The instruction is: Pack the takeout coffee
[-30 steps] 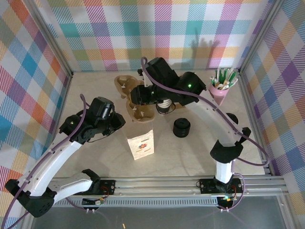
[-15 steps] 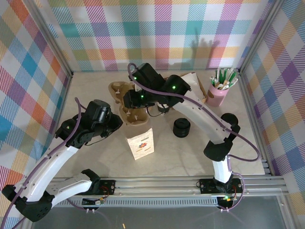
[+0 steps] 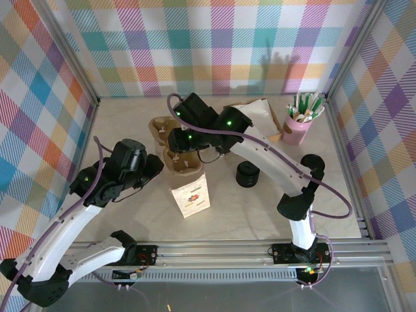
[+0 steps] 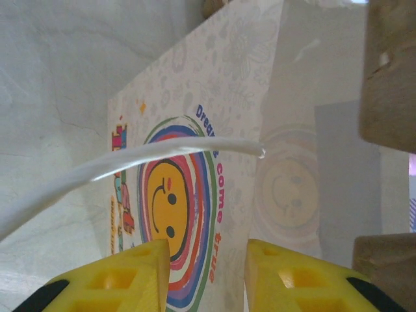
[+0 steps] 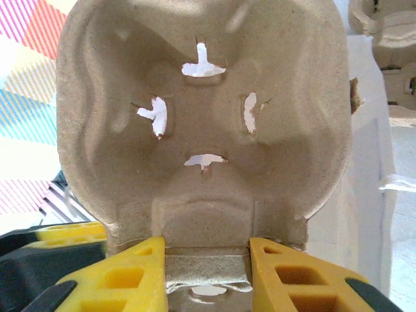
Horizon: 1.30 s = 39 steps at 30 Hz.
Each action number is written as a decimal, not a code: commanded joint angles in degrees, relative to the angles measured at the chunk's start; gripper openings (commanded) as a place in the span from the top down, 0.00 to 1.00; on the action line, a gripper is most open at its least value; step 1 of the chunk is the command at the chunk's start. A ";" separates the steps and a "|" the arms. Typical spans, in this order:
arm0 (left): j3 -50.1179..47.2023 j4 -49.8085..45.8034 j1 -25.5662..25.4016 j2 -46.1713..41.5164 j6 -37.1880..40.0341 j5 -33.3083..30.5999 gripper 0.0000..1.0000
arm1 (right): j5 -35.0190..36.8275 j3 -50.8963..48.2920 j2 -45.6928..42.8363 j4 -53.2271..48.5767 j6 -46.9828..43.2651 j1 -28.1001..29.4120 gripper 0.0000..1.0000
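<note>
Top camera first: the white smiley paper bag (image 3: 190, 195) stood on the surface (image 3: 123, 127). A pulp cup carrier (image 3: 185, 162) lay just behind the bag, with the right hand (image 3: 177, 142) over the carrier's middle. The left hand (image 3: 155, 170) hung just left of the bag, and a squat stack of black lids (image 3: 247, 174) sat to the bag's right. Honestly couldn't tell where the takeout coffee was.

Left wrist cam: the left hand's yellow fingers (image 4: 130, 276) stood apart with nothing between them, so open, facing the bag's smiley print. The bag's white cord handle crossed in front of it.

Right wrist cam: the right hand was clamped on the carrier's narrow middle, between its cups, one finger on each side. The bag was just right of the carrier.
</note>
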 commanded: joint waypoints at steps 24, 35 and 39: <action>12.21 -7.12 7.70 7.21 14.50 -0.75 0.63 | 1.43 -1.04 -2.58 -5.44 -4.72 1.04 0.70; 9.18 -6.13 7.79 6.02 12.89 0.02 0.65 | -0.32 -1.57 -1.32 -7.76 -5.85 1.09 0.70; 8.85 -6.15 7.71 5.80 12.90 -0.04 0.66 | -0.34 -1.43 -0.80 -8.33 -6.34 1.05 0.70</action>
